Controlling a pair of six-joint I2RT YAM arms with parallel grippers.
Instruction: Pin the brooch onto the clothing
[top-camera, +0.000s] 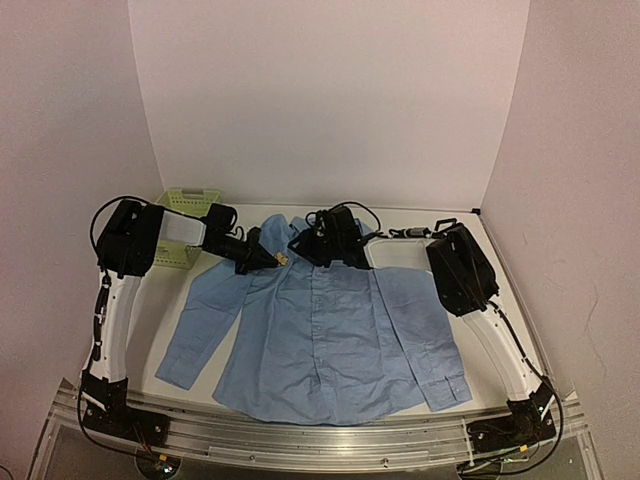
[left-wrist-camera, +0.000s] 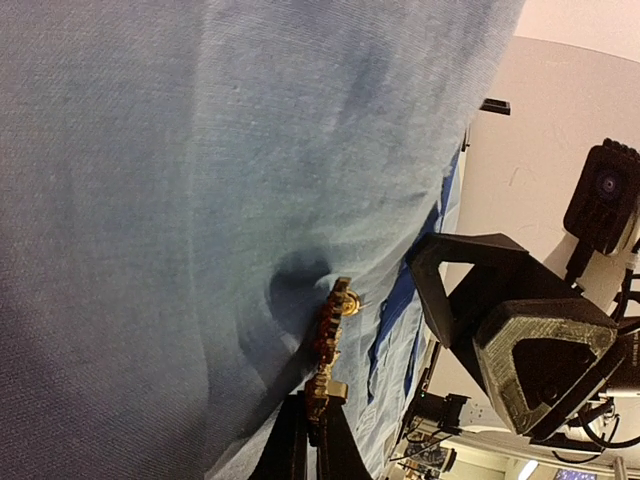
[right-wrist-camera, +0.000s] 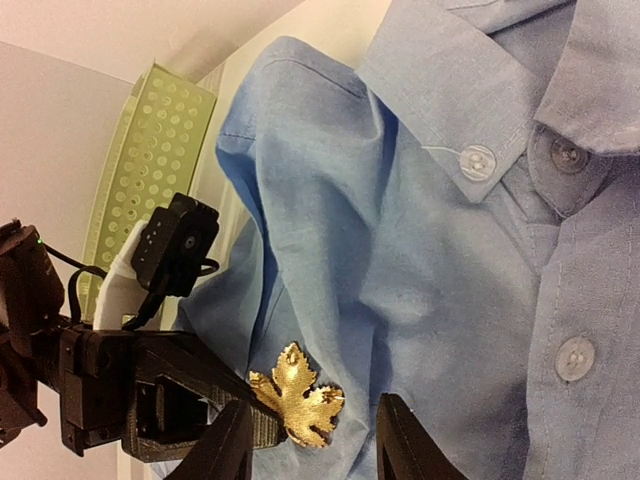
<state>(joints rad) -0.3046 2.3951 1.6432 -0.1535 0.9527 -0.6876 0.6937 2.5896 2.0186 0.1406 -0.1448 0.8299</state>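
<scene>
The light blue shirt (top-camera: 320, 340) lies flat on the table, collar at the far side. My left gripper (top-camera: 275, 259) is shut on the brooch (top-camera: 282, 259), a small golden leaf-shaped pin, and presses it edge-on against the fabric near the shirt's shoulder on my left. In the left wrist view the brooch (left-wrist-camera: 328, 350) stands between my closed fingers (left-wrist-camera: 290, 445) against the cloth (left-wrist-camera: 150, 200). In the right wrist view the leaf (right-wrist-camera: 297, 395) lies on the shirt (right-wrist-camera: 450, 250) below the collar. My right gripper (right-wrist-camera: 315, 445) is open and empty, its fingers straddling the leaf, hovering over the collar (top-camera: 325, 240).
A pale green perforated basket (top-camera: 185, 225) stands at the far left behind the left arm, also in the right wrist view (right-wrist-camera: 150, 150). White walls enclose the table.
</scene>
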